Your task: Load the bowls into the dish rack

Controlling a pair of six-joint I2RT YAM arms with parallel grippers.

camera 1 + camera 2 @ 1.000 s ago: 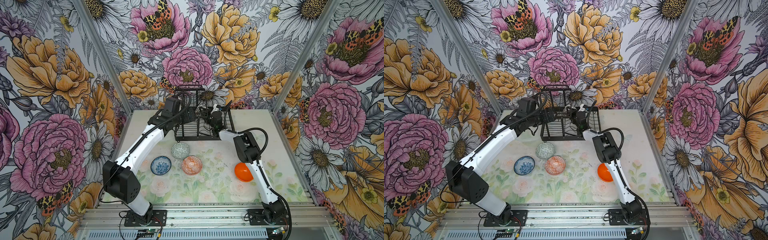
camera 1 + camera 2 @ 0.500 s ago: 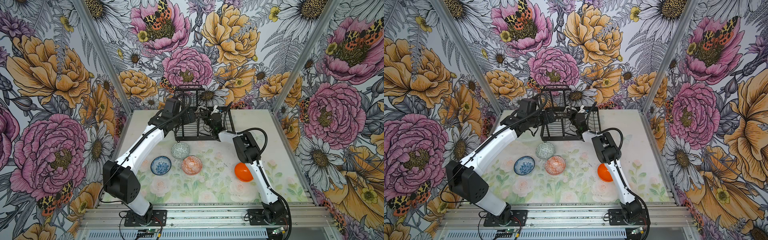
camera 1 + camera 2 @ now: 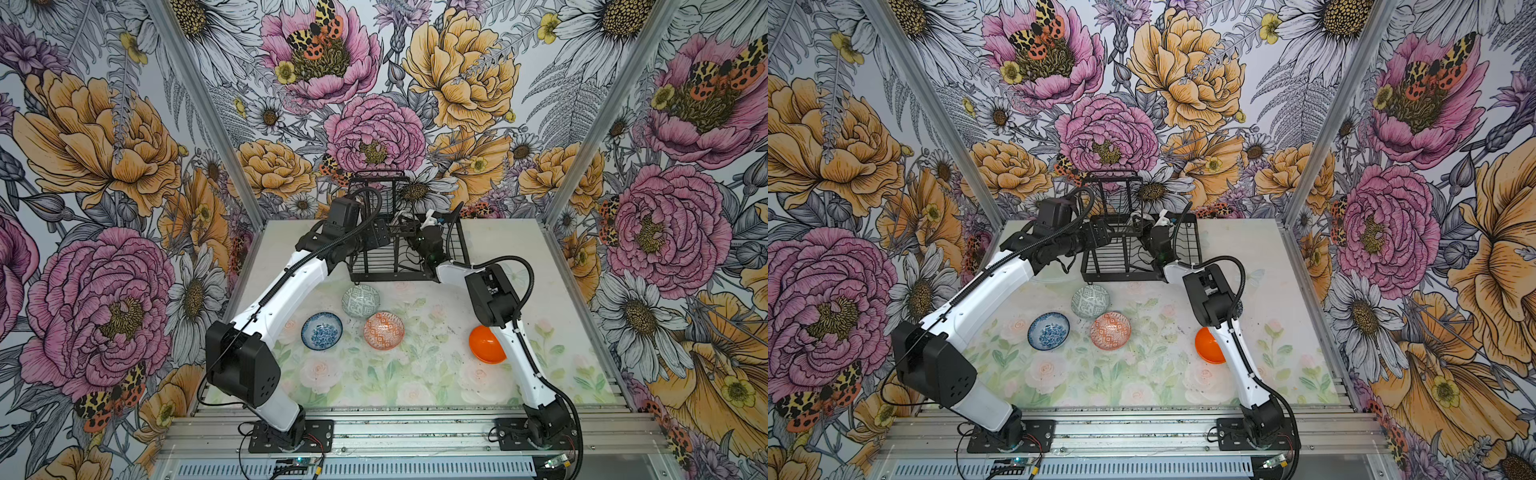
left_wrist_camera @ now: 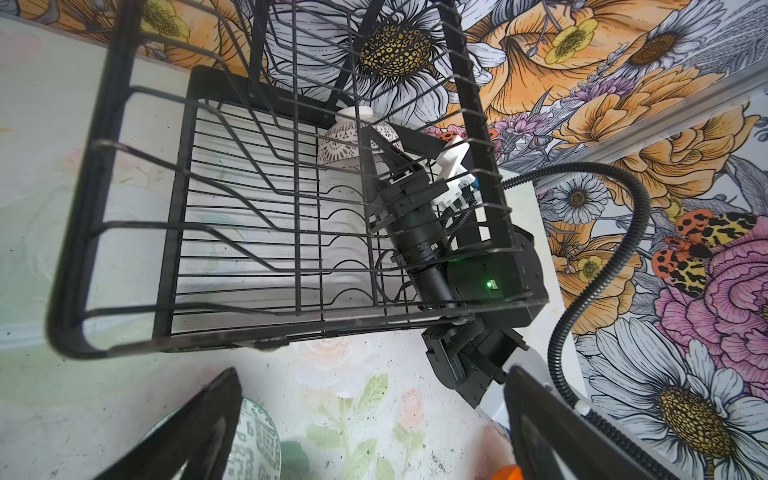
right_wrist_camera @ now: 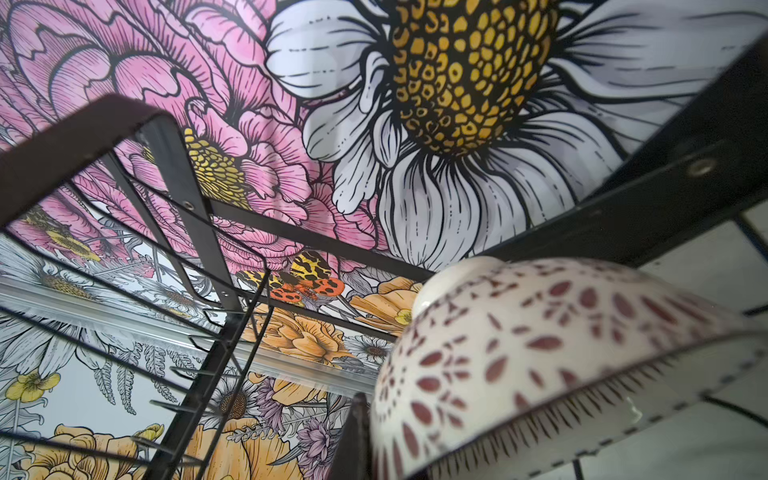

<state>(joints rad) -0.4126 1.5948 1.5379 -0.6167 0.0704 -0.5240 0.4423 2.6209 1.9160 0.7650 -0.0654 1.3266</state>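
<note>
The black wire dish rack (image 3: 374, 275) (image 3: 1118, 274) stands at the back of the table. My right gripper (image 3: 406, 226) (image 5: 374, 449) reaches inside it, shut on the rim of a white bowl with dark pattern (image 4: 353, 141) (image 5: 540, 353), held bottom-up over the rack's wavy base. My left gripper (image 3: 377, 236) (image 4: 374, 436) hangs open and empty by the rack's front left corner. Four bowls sit on the mat: grey-green (image 3: 360, 301) (image 4: 254, 440), blue-speckled (image 3: 322, 331), orange-white patterned (image 3: 383, 330) and plain orange (image 3: 484, 345), partly hidden behind my right arm.
The rack's raised upper basket (image 3: 376, 189) stands behind both grippers, against the flowered back wall. The rack's right rail (image 4: 478, 137) runs close beside my right wrist. Flowered side walls close the table in left and right.
</note>
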